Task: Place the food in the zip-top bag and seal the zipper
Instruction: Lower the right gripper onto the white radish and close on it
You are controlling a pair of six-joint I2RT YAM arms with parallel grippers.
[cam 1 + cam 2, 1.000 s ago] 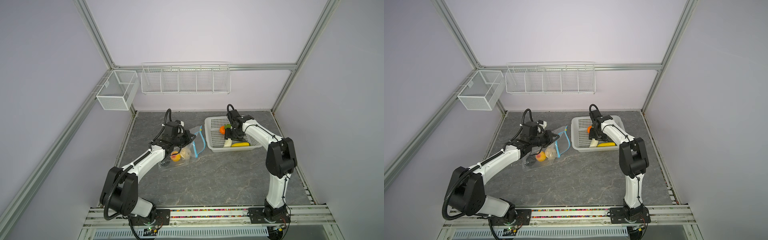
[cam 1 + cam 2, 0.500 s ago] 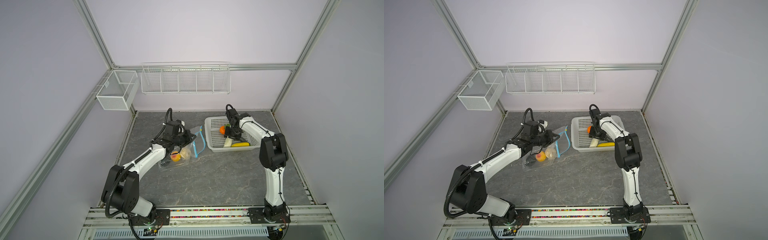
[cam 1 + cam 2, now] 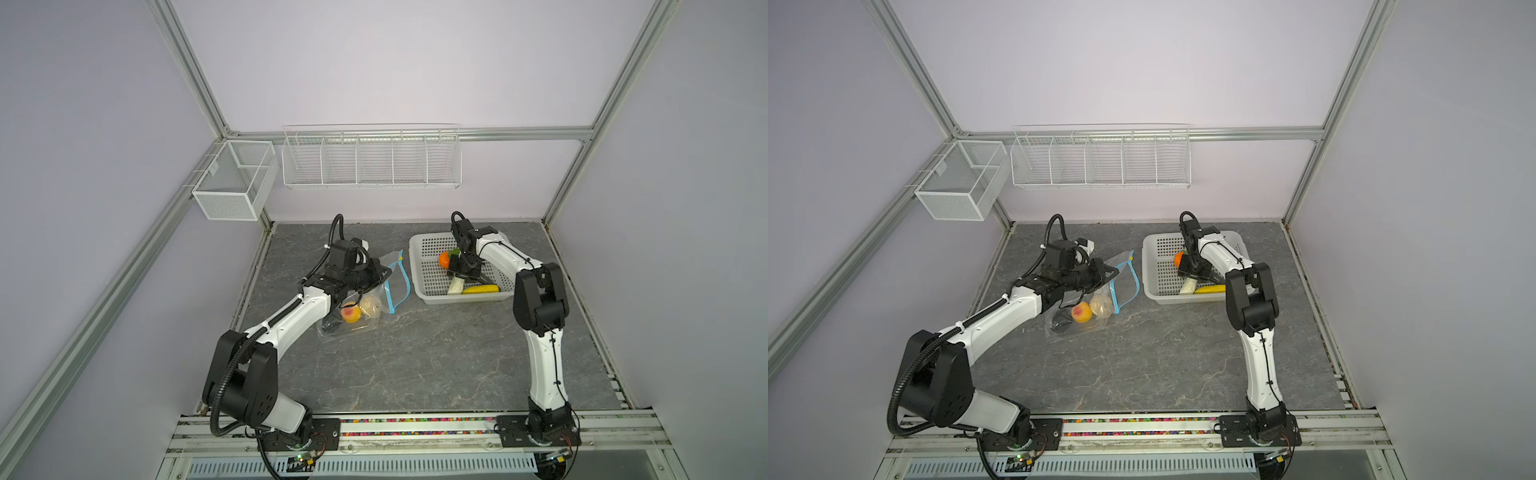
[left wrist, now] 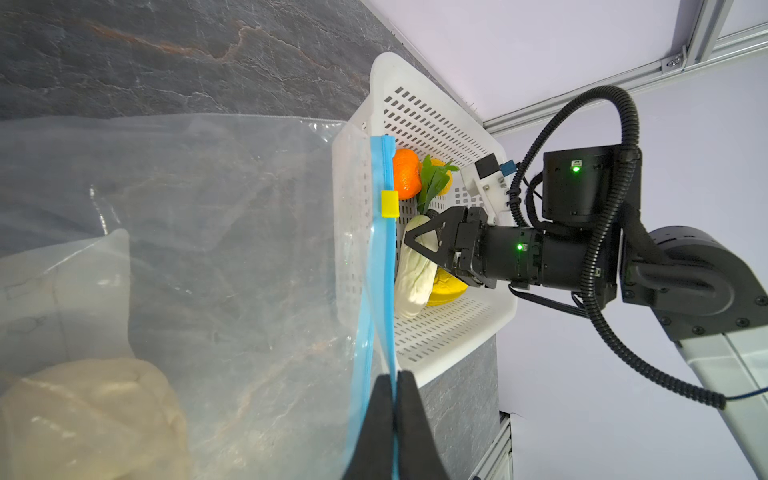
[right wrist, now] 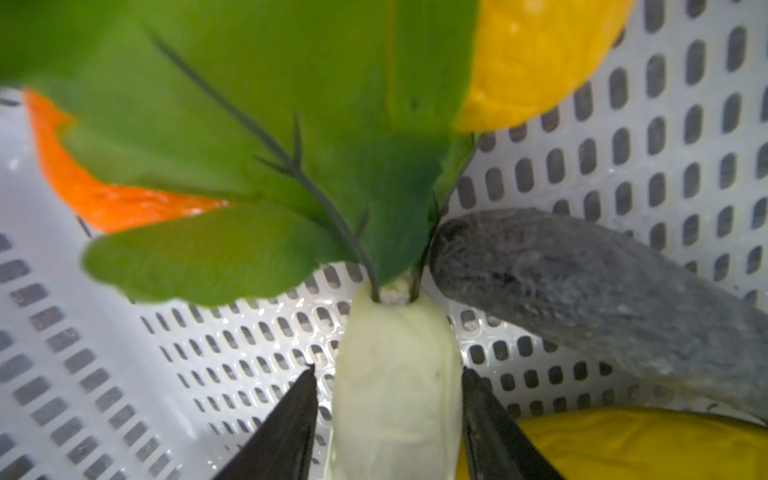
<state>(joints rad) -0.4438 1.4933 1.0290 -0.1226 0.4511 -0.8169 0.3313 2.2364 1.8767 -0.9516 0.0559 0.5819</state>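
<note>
Zip-top bag [image 3: 353, 330] lies left of centre in both top views, long axis running lower left to upper right, mouth facing the white basket [image 3: 417, 270]. Left claw [image 4: 394, 376] is pinched together on the zipper [image 4: 384, 257]. Right claw [image 5: 387, 370] stands apart astride the white leafy piece [image 5: 397, 415] in the basket, leaves toward the top views' upper edge.
</note>
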